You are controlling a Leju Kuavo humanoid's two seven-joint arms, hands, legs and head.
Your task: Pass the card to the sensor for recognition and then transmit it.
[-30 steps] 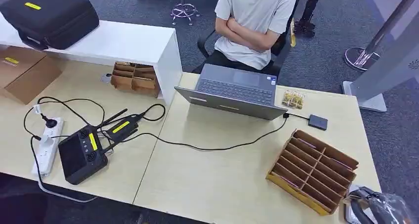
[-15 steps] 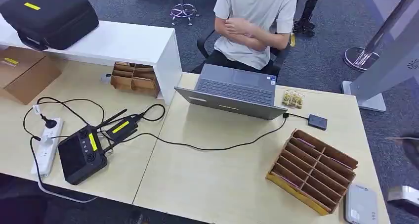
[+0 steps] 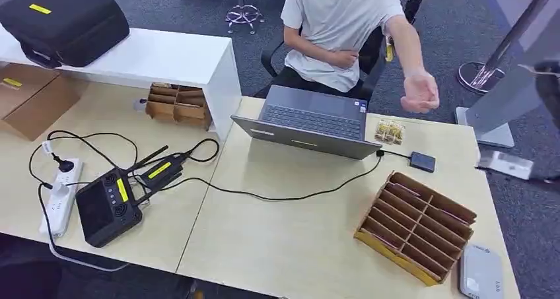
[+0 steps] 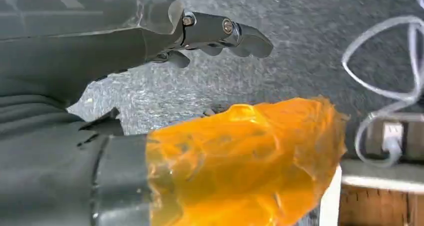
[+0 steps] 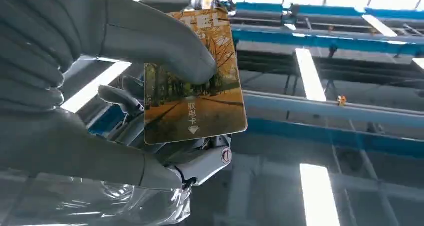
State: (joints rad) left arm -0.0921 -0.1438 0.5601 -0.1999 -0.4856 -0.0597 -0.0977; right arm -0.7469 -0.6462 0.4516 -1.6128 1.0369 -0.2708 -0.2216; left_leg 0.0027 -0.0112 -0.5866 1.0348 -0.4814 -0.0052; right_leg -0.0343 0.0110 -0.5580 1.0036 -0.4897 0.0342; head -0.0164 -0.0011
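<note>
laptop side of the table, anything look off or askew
The slotted cardboard rack sits skewed to the table edge, and a black cable trails loose across the tabletop from the laptop. Nothing looks spilled or damaged.

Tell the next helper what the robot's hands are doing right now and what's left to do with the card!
Right hand: raised high, pinching the card under its thumb.
Left hand: holds nothing, fingers apart, hanging low over grey carpet.
The grey sensor lies at the near right table corner, beside the cardboard sorter.
A seated person's hand reaches out past the laptop.
Done: the card is picked up and lifted. Whether it was scanned cannot be told.
Left: probably pass the card to the person's outstretched hand.
</note>
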